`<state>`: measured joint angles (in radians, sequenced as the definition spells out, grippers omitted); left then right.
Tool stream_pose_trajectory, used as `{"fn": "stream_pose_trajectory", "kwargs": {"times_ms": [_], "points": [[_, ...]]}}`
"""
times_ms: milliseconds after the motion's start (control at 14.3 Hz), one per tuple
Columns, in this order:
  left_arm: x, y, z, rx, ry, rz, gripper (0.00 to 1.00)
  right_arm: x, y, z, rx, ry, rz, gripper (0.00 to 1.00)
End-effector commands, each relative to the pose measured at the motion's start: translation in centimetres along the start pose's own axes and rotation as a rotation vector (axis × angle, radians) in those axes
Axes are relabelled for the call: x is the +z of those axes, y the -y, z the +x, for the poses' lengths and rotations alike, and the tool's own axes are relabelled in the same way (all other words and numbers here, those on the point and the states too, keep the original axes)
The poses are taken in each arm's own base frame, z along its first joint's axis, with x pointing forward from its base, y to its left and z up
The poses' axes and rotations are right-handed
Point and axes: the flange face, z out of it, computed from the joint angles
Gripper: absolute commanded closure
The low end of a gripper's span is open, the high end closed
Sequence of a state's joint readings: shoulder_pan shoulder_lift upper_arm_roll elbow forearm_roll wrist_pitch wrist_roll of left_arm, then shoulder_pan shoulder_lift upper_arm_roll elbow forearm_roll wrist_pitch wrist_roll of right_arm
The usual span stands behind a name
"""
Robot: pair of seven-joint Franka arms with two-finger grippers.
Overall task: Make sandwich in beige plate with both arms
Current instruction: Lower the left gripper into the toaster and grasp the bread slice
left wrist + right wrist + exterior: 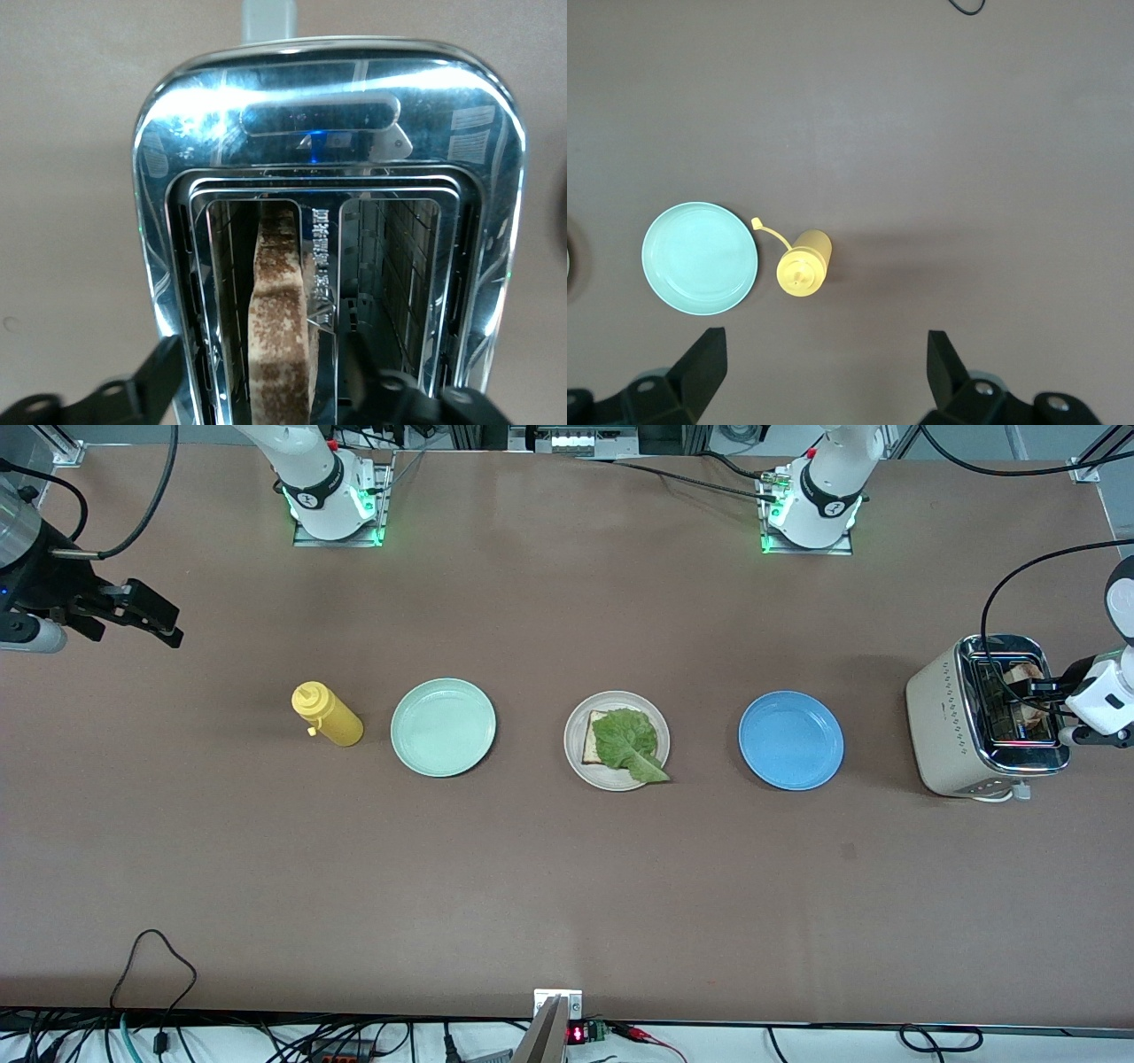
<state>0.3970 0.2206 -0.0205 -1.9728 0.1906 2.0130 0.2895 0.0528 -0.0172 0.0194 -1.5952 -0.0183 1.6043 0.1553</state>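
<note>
Left wrist view: toast slice (282,319) is standing in the toaster (328,133) slot, between the spread jaws of the left gripper (257,376).
Right gripper (146,615) is waiting, jaws spread, over bare table at the mustard bottle's (326,715) ten o'clock; bread and lettuce (627,742) are lying on the beige plate (576,757).

Two glossy white arms here, at the far edge of the table, each ringed by a black band with a small white mark. Both sit on metal base plates with green lights glowing at the foot. A green fitting shows near one base, possibly a connector. Black cables loop off both. The right gripper (146,615) is matte black with angular fingers (700,367). The left gripper (1050,691) hangs from a white wrist block, its black fingers (164,372) wedge-shaped.
</note>
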Motion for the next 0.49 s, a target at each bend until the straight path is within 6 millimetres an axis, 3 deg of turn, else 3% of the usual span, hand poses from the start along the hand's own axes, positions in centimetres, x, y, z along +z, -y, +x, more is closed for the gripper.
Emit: {"fn": "stream_pose_trajectory", "kwargs": {"times_ms": [0, 210, 420], "points": [[-0.58, -0.23, -1.16, 0.056, 0.032, 0.008, 0.82, -1.01, -0.2, -1.1, 0.0, -0.022, -0.002, 0.0], [-0.87, -0.3, -1.1, 0.059, 0.035, 0.008, 0.98, -0.96, 0.05, -1.13, -0.003, -0.022, -0.002, 0.0], [-1.17, -0.39, -1.02, 0.061, 0.032, 0.01, 0.99, -0.95, 0.29, -1.19, -0.008, -0.02, -0.002, 0.0]]}}
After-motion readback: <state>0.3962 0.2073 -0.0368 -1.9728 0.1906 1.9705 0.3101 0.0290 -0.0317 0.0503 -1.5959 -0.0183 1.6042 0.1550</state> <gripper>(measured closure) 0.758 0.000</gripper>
